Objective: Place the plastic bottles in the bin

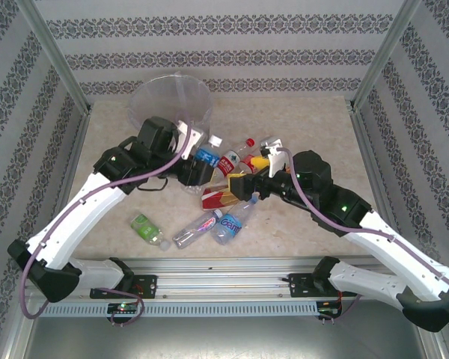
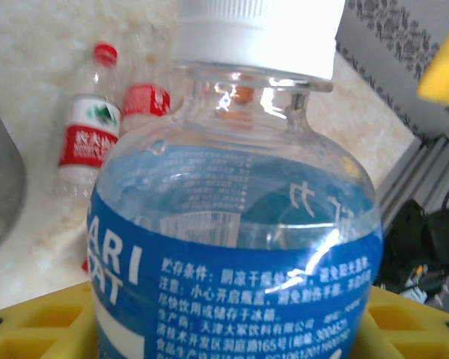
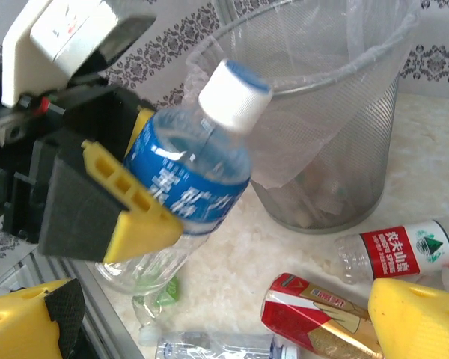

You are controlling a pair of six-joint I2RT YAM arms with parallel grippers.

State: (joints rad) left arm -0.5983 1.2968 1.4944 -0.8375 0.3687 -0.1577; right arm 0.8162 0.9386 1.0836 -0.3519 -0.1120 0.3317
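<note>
**Left tool.** Your left tool (image 3: 153,176) is clamped on a blue-labelled bottle (image 3: 185,183). Its yellow pads (image 3: 127,217) press against the label from either side. In the right wrist view this bottle sits centre-left of the frame. It is tilted, with its white cap (image 3: 236,93) pointing up and right toward the bin (image 3: 337,149). The cap is close to the bin's rim but outside it. In your left wrist view the bottle covers most of the frame, cap at the top.

**Right tool.** Your right tool (image 3: 221,318) is spread wide and grips nothing. Its yellow fingers (image 3: 415,314) show at the two lower corners of the right wrist view, with table and loose bottles between them.

**Bin.** It stands upright at upper centre of the top view, on the table (image 1: 314,224). It is grey mesh, lined with a clear bag (image 3: 299,142). I cannot tell what lies inside.

**Loose items.**
- A red-labelled bottle (image 3: 396,250) lies on its side at lower right of the right wrist view, near the bin's foot.
- A red-and-gold container (image 3: 314,314) lies just beside that bottle, at the bottom edge.
- In the top view, three bottles lie at lower centre, near the table's front edge and apart from both tools:
  - a green-labelled bottle (image 1: 146,228);
  - a pink-labelled bottle (image 1: 194,228);
  - a light-blue-labelled bottle (image 1: 228,219).
</note>
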